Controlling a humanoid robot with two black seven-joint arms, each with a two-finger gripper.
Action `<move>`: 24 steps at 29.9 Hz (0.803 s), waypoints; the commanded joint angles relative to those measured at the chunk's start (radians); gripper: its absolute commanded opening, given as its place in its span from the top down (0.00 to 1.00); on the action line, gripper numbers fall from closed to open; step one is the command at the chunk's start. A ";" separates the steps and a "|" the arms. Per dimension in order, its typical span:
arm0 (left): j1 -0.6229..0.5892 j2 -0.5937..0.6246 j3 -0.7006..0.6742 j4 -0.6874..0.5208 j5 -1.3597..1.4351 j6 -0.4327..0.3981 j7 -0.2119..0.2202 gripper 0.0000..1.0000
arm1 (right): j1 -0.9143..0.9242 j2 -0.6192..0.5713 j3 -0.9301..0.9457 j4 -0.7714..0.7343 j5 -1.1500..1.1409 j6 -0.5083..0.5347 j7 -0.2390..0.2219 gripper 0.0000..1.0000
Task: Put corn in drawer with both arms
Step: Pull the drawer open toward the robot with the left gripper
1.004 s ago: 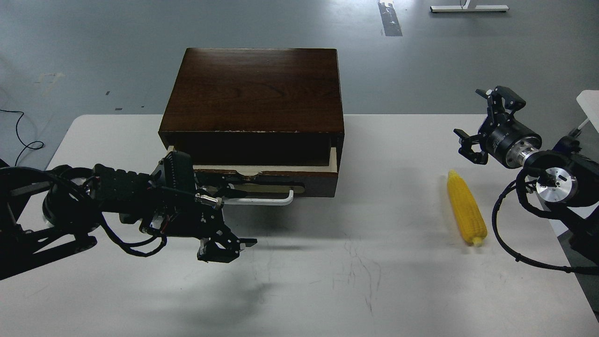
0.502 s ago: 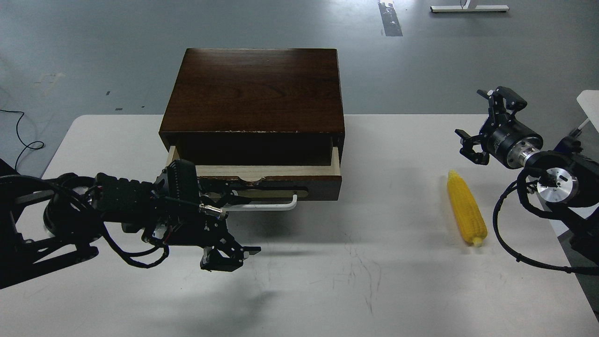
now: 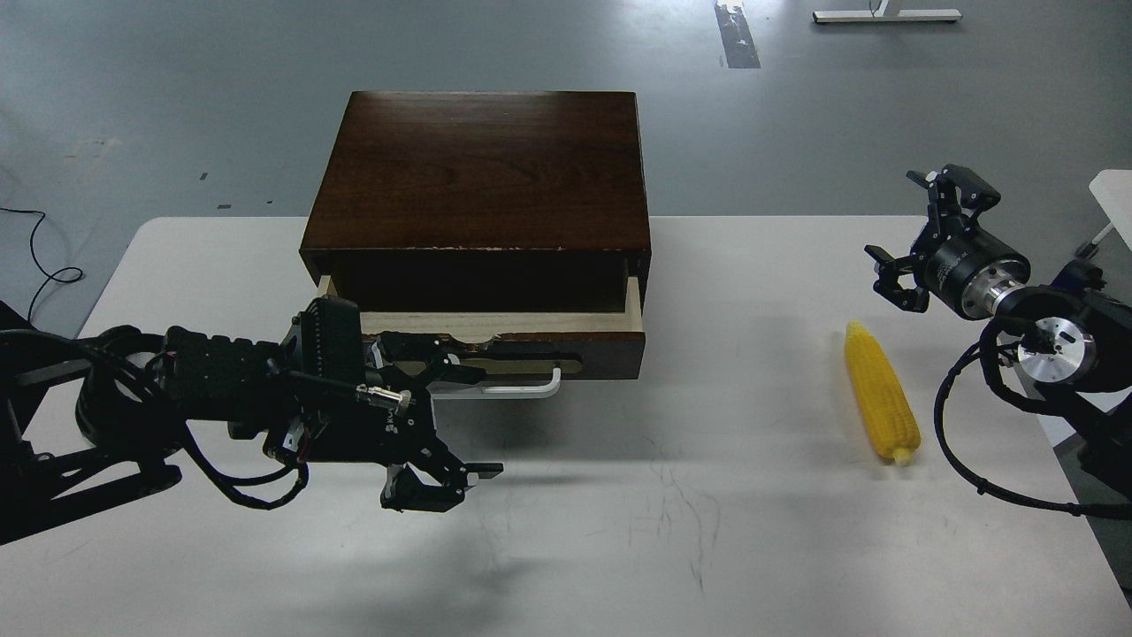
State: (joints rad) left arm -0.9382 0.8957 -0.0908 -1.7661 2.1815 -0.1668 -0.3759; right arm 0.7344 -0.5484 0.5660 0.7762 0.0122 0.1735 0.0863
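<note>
Opening the drawer (image 3: 522, 352) is the step in hand — it stands only partly out of the cabinet (image 3: 482, 172), a strip of pale wood showing behind its dark front. The left gripper (image 3: 438, 482) hangs low in front of the handle (image 3: 522, 385), apparently free of it, jaws somewhat apart and holding nothing. The corn (image 3: 880, 402) lies untouched on the surface (image 3: 725, 531) well to the right, near the right gripper (image 3: 924, 239), whose jaws are spread wide and empty above and beyond it. Next, I judge, the drawer needs more pull before the right arm can drop onto the corn. Against a second ago, the drawer has come further out and the left gripper has moved slightly right and nearer; the right one has barely shifted.
</note>
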 commanded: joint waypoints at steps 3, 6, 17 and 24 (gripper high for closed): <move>0.022 0.003 0.002 0.000 0.000 0.023 -0.029 0.02 | -0.001 0.001 0.000 0.000 0.000 0.000 0.000 0.00; 0.029 0.000 0.002 0.000 0.000 0.023 -0.026 0.02 | -0.001 0.001 0.000 0.000 0.000 0.000 0.000 0.00; 0.013 0.014 -0.010 0.000 0.000 0.110 -0.028 0.02 | 0.000 0.001 0.000 0.000 0.000 0.000 0.001 0.00; 0.015 0.019 -0.009 0.000 0.000 0.135 -0.025 0.02 | 0.000 0.005 0.000 0.000 0.000 0.000 0.000 0.00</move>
State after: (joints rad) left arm -0.9248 0.9139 -0.1011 -1.7656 2.1816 -0.0331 -0.4031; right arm 0.7348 -0.5475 0.5669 0.7762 0.0123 0.1734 0.0862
